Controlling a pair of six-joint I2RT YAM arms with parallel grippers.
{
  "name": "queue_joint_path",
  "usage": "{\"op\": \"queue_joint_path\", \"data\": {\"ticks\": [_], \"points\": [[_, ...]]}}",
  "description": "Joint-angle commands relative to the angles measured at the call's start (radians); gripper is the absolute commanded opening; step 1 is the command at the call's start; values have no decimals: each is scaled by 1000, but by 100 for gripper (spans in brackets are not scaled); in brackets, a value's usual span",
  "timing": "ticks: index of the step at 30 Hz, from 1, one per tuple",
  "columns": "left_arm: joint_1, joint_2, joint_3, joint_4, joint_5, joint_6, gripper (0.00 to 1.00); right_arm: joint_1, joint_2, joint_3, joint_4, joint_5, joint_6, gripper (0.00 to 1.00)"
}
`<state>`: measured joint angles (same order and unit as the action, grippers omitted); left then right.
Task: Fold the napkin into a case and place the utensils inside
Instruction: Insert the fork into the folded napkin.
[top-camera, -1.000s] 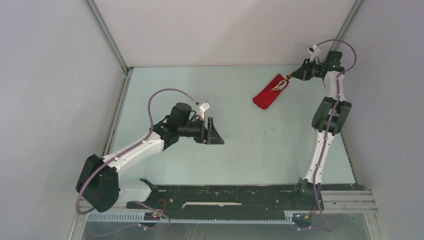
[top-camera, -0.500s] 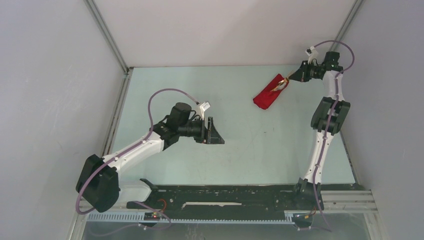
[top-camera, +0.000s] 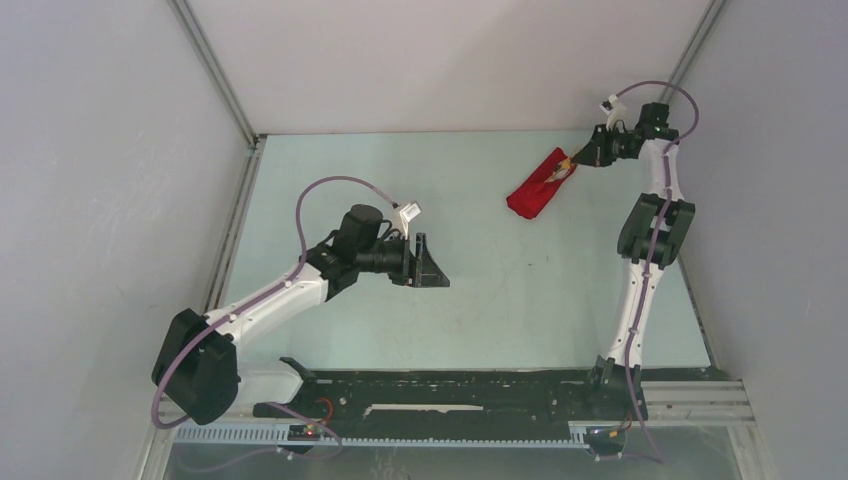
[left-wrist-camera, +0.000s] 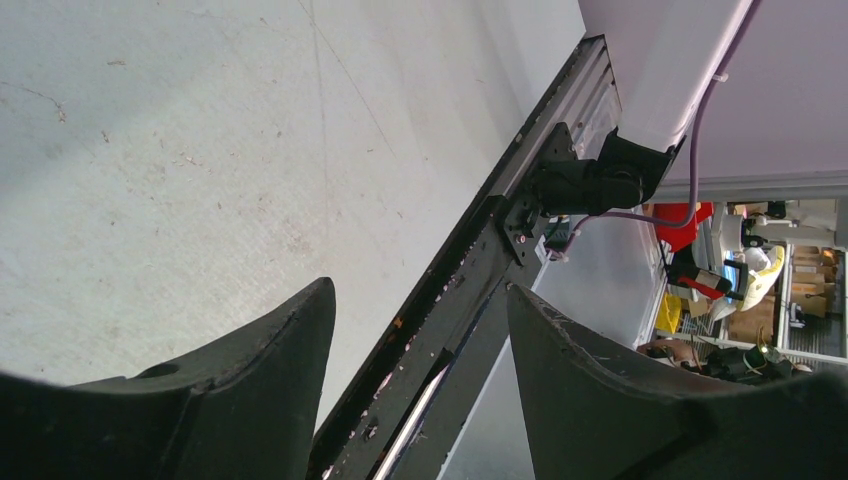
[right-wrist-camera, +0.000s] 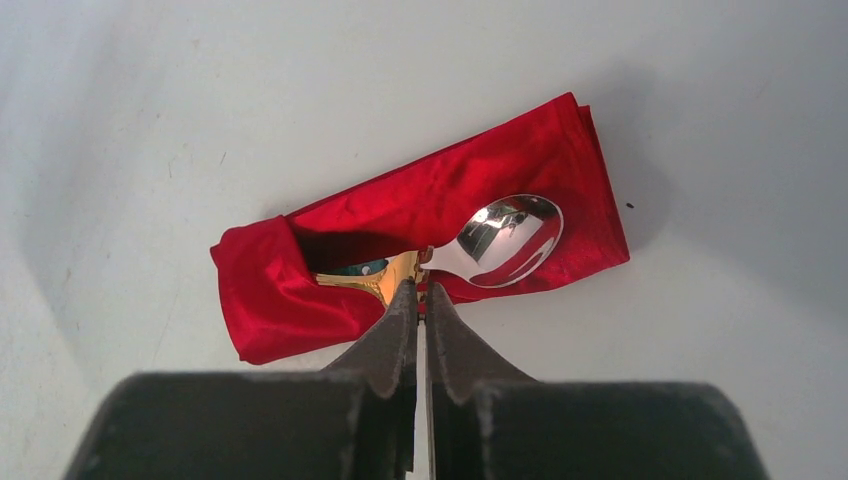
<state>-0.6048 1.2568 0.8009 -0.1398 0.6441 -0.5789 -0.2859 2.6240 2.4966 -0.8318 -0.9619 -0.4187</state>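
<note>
The right gripper (right-wrist-camera: 418, 290) was clenched, fingertips meeting at the neck of a spoon (right-wrist-camera: 505, 238) with a mirror-bright bowl and a gold handle; whether it nipped the neck could not be told. The handle ran into the pocket of the red case (right-wrist-camera: 430, 190), beside a teal utensil (right-wrist-camera: 362, 268). The case lay at the table's (top-camera: 480, 300) far right. The left gripper (left-wrist-camera: 418, 290) hung released and empty, well apart, over mid-table.

The red case (top-camera: 532, 188), with the right gripper (top-camera: 580, 158) at its far end
The red case lies slantwise at the far right of the pale green table (top-camera: 400, 180), and a small pale utensil (top-camera: 563, 167) shows where the right gripper's tips meet it. The left gripper (top-camera: 432, 268) hangs over mid-table, well apart.
</note>
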Motion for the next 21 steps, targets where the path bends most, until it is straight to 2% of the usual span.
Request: {"op": "queue_joint_path", "data": {"ticks": [1,12,21], "points": [[-7,-8,35,32,29,-7,68,17,-4,28,-42,50,-65,9],[-6,-9,29,41,31,-9,68,34,-22,0,-43,82,-95,8],[-7,-8,23,47,31,-13,68,47,-25,-2,-65,80,-136,10]]}}
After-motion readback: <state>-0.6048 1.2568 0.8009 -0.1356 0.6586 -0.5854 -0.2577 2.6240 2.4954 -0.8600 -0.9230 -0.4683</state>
